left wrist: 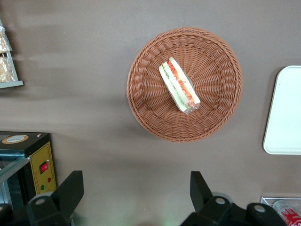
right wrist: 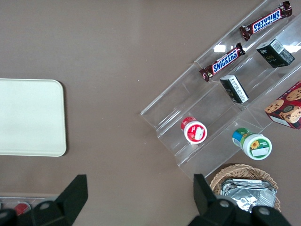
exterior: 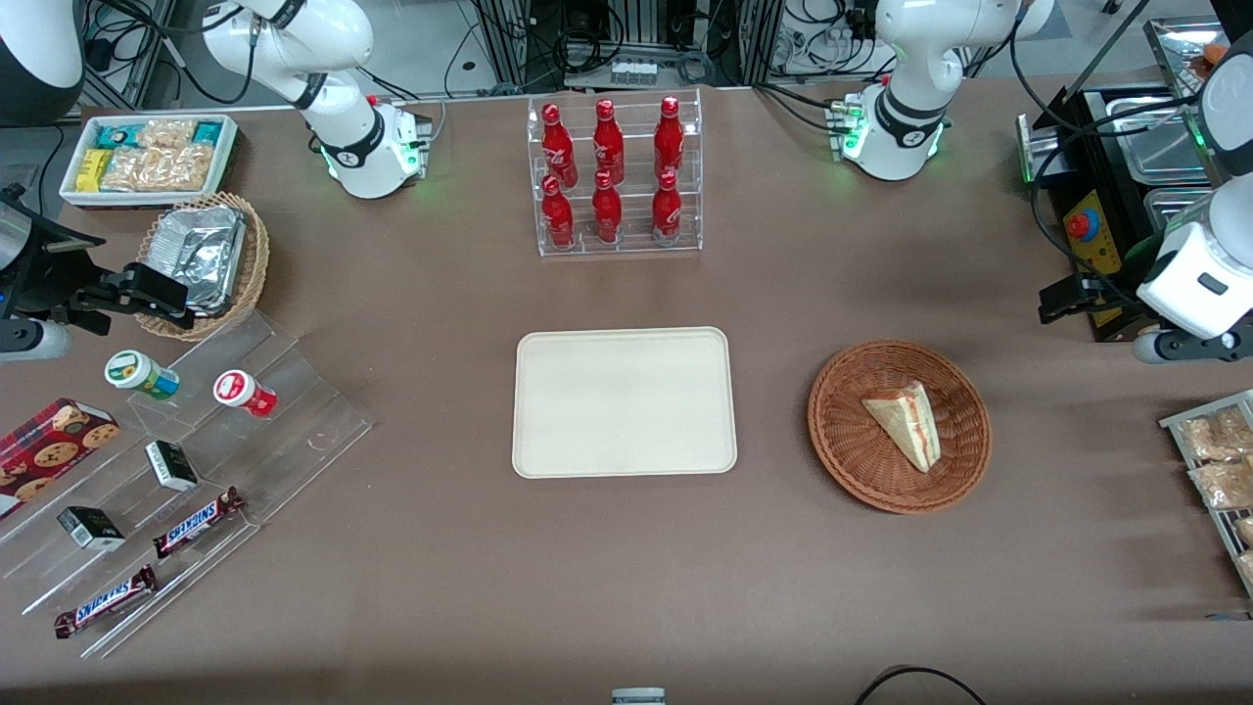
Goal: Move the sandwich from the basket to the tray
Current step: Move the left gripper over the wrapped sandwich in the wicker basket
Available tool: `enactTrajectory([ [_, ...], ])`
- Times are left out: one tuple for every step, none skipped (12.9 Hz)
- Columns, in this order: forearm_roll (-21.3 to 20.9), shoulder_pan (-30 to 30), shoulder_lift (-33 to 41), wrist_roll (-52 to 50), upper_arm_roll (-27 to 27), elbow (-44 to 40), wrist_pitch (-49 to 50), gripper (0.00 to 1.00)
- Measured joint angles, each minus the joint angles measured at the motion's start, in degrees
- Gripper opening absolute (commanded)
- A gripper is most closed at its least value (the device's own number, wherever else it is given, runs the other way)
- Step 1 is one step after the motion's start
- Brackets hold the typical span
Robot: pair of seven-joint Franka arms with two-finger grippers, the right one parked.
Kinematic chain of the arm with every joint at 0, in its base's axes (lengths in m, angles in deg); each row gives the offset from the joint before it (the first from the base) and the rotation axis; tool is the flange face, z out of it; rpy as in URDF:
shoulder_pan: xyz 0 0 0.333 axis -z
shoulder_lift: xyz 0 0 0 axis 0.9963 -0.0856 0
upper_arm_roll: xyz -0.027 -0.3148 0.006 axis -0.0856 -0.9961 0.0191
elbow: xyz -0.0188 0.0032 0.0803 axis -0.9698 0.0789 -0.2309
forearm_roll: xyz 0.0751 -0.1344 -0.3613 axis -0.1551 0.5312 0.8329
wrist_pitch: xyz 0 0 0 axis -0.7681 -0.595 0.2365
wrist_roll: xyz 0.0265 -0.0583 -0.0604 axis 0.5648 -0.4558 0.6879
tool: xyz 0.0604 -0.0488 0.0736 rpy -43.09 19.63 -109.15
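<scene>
Jaws spread wide and empty, the gripper (left wrist: 134, 193) hangs high above the worktop beside the basket (left wrist: 146, 101), where the sandwich (left wrist: 179, 84) lies at the centre, soft, light, probably film-wrapped and slippery, best pinched gently across its flat bread faces.

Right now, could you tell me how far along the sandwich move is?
Nothing is done yet. The sandwich still lies in the basket, and the tray is bare. The gripper is open and holds nothing, off toward the working arm's end of the table, above bare tabletop beside the basket. All is left: reach down, grasp the sandwich, lift it, carry it to the tray and let go.
</scene>
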Motion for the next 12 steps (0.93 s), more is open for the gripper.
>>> enactTrajectory([
  [0.0,0.0,-0.7,0.0,-0.1,-1.1,0.5,1.00],
  [0.0,0.0,-1.3,0.0,-0.1,-1.7,0.7,1.00],
  [0.0,0.0,-1.6,0.0,-0.1,-1.9,0.6,1.00],
  [0.0,0.1,-2.0,0.0,-0.1,-2.0,0.5,1.00],
  [0.0,0.2,-2.6,0.0,-0.2,-2.0,0.2,1.00],
  [0.0,0.3,-3.3,0.0,-0.2,-2.0,-0.6,1.00],
  [0.0,0.5,-4.2,-0.3,-0.3,-1.9,-1.4,1.00],
  [0.0,0.8,-5.1,-1.4,-0.4,-1.6,-2.5,1.00],
  [0.0,0.9,-5.9,-3.3,-0.6,-0.9,-4.2,1.00],
  [0.0,1.0,-6.6,-5.9,-0.7,0.4,-6.6,1.00],
  [0.1,1.1,-7.1,-9.2,-0.8,2.2,-9.6,1.00],
  [0.2,1.3,-7.4,-12.7,-0.9,4.4,-13.1,1.00],
])
